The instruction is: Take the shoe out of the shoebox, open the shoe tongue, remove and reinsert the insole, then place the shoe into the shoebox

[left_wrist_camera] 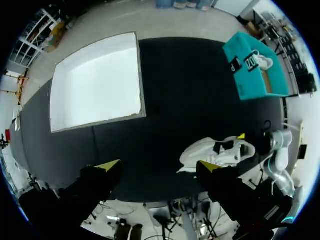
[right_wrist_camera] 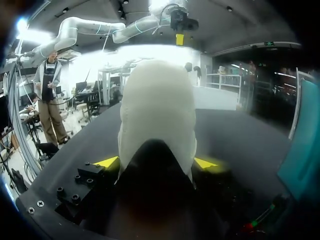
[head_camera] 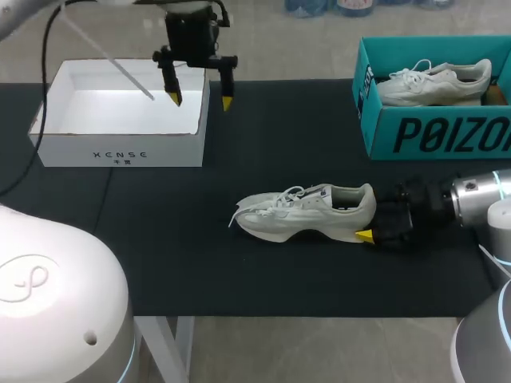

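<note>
Step one likely done: white lace-up shoe (head_camera: pixel 307 211) on black worktop (head_camera: pixel 200 271), heel squeezed by right hand (right_wrist_camera: pixel 156 162), left hand (head_camera: pixel 200 100) open above white cardboard box (head_camera: pixel 120 152) rim; tongue, insole, boxing left.

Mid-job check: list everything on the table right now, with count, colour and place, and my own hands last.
white shoebox: one, white, open, far left of the table.
teal shoebox: one, teal, open, far right of the table.
boxed shoe: one, white, lying inside the teal shoebox.
loose shoe: one, white, upright on the mat, right of the middle, toe pointing left.
mat: one, black, covering the table under everything.
left hand: one, black with yellow tips, open, above the white shoebox's right wall.
right hand: one, black with yellow tips, at the loose shoe's heel, a tip against each side.
</note>
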`<state>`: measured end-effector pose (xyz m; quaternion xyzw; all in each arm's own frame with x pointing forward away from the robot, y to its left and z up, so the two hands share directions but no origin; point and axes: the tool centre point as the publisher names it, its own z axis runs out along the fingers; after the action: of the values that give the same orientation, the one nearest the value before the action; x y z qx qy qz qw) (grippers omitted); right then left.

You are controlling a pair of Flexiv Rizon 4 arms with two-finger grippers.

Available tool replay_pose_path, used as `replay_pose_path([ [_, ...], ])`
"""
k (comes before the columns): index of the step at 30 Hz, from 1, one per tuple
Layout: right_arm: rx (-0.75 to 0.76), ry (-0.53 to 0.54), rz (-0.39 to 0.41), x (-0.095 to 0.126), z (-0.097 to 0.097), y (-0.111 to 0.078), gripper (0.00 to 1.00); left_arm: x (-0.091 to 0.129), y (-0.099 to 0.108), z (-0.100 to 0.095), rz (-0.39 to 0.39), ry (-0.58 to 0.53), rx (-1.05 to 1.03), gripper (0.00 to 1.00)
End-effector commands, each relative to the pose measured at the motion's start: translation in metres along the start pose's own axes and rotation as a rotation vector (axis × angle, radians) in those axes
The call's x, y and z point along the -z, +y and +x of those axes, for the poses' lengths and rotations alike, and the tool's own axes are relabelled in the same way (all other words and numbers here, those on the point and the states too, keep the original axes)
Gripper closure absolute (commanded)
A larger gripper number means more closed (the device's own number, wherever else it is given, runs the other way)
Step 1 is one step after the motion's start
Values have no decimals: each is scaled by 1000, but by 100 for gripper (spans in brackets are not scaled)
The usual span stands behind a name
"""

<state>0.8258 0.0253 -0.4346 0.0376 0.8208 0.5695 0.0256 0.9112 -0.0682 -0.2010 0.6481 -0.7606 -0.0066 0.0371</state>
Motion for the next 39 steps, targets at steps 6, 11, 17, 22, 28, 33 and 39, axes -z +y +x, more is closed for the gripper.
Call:
replay_pose_path([
  [6, 0, -2, 3, -5, 0, -3, 100, -13, 5, 40, -10, -76, 11, 0],
  [11, 0, -2, 3, -5, 0, -3, 100, -13, 5, 40, -10, -76, 11, 0],
  [17, 0, -2, 3, -5, 0, -3, 100, -13, 5, 40, -10, -76, 11, 0],
  [22, 0, -2, 3, -5, 0, -3, 100, -27, 24, 80, -19, -66, -7, 0],
  [28, 0, -2, 3, -5, 0, -3, 100, -48, 46, 131, -21, -86, -33, 0],
  [33, 0, -2, 3, -5, 0, -3, 100, -64, 51, 161, -16, -66, -54, 0],
  [39, 0, -2, 3, -5, 0, -3, 100, -86, 48, 189, -32, -74, -71, 0],
])
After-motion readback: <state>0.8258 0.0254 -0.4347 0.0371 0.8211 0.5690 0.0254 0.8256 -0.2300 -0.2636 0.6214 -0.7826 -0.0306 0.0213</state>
